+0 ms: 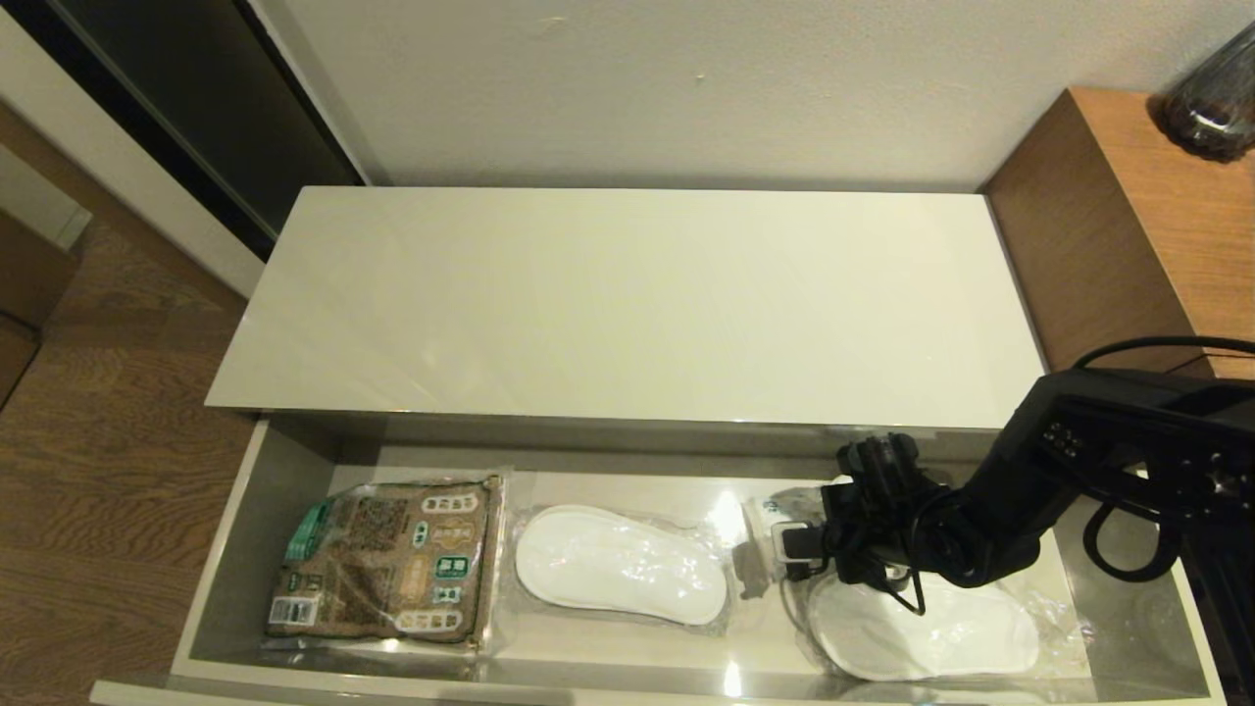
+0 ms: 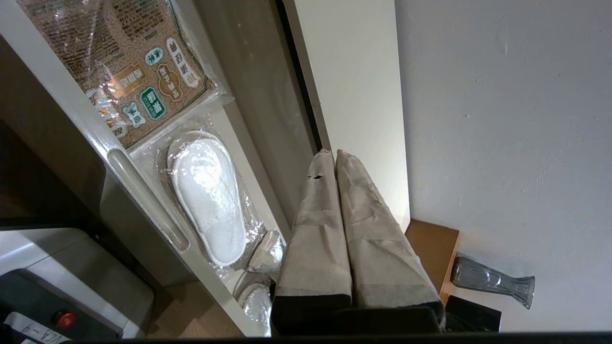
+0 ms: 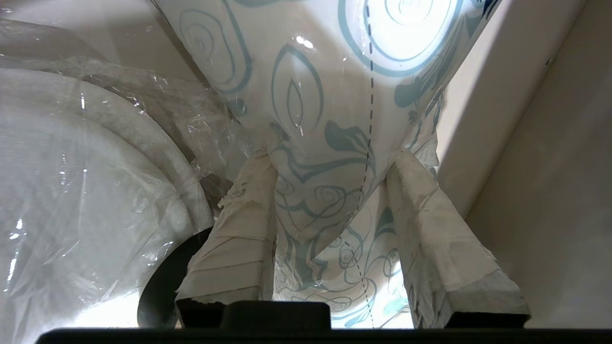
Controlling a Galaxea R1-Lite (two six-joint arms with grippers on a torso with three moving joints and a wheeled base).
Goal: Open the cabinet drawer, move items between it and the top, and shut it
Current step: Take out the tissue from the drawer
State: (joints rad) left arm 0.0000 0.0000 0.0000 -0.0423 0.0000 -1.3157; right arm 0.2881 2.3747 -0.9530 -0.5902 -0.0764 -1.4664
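Note:
The cabinet drawer (image 1: 230, 549) stands pulled out below the glossy cream top (image 1: 627, 304), which is bare. My right gripper (image 1: 799, 549) reaches down into the drawer's right half. In the right wrist view its fingers (image 3: 239, 229) press on both sides of the white packet with blue-green print (image 3: 325, 95), gripper (image 3: 332, 160) shut on it. A corner of that packet (image 1: 775, 508) shows in the head view. A black curved edge (image 3: 155, 286) lies beside one finger; I cannot tell whether it is the tape roll. My left gripper (image 2: 334, 154) is shut, empty, out of the head view.
A brown-and-green printed packet (image 1: 392, 559) lies at the drawer's left. One bagged white slipper (image 1: 618, 564) lies mid-drawer, another (image 1: 931, 632) under my right arm. A taller brown wooden unit (image 1: 1128, 226) with a glass vase (image 1: 1211, 98) stands at the right.

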